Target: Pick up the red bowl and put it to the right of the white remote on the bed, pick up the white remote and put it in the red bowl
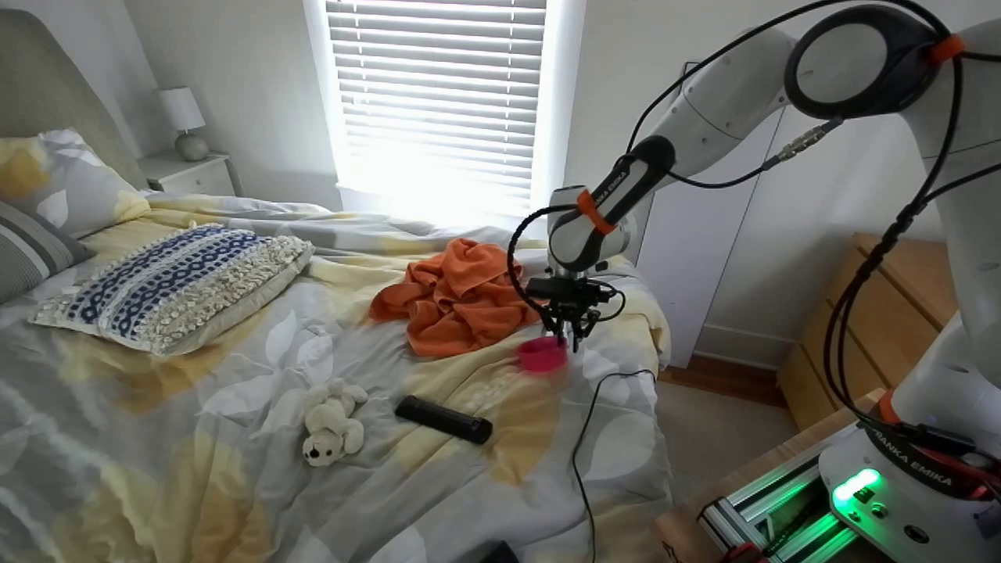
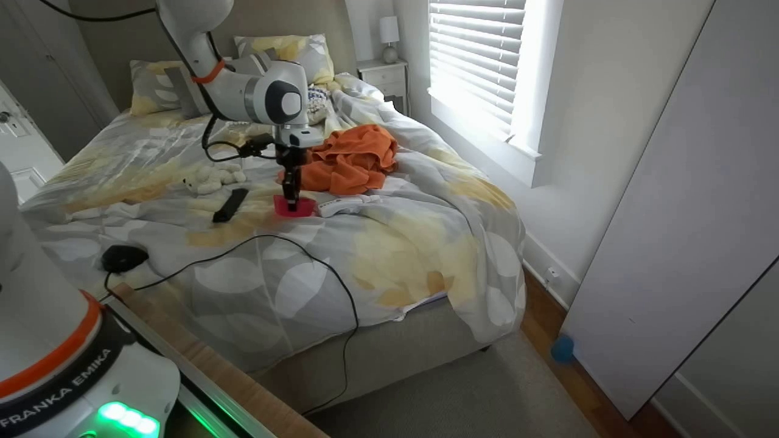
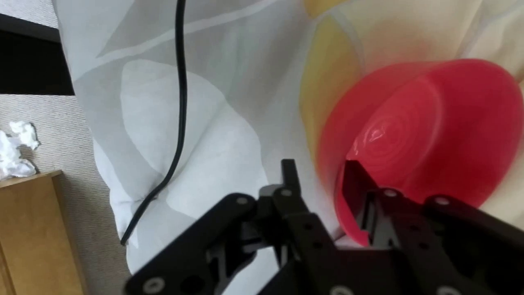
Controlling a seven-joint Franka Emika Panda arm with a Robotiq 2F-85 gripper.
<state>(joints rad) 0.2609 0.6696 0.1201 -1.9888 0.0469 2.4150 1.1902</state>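
Observation:
The red bowl (image 1: 539,356) rests on the bed near its foot end and shows in both exterior views (image 2: 307,208). In the wrist view the bowl (image 3: 479,123) fills the right side, its open top facing the camera. My gripper (image 3: 321,164) is open and straddles the bowl's near wall. One finger is inside the bowl and one is outside, with a gap between finger and wall on the outer side. The gripper also shows pointing down at the bowl in both exterior views (image 1: 568,346) (image 2: 293,205). A long white object, apparently the white remote (image 2: 341,205), lies beside the bowl; it is out of the wrist view.
An orange blanket (image 1: 461,301) lies crumpled behind the bowl. A black oblong object (image 1: 443,420) and a white plush toy (image 1: 332,422) lie on the bed. A black cable (image 2: 341,280) crosses the bed's foot end, near a black object (image 2: 123,258). A patterned cushion (image 1: 180,289) lies farther off.

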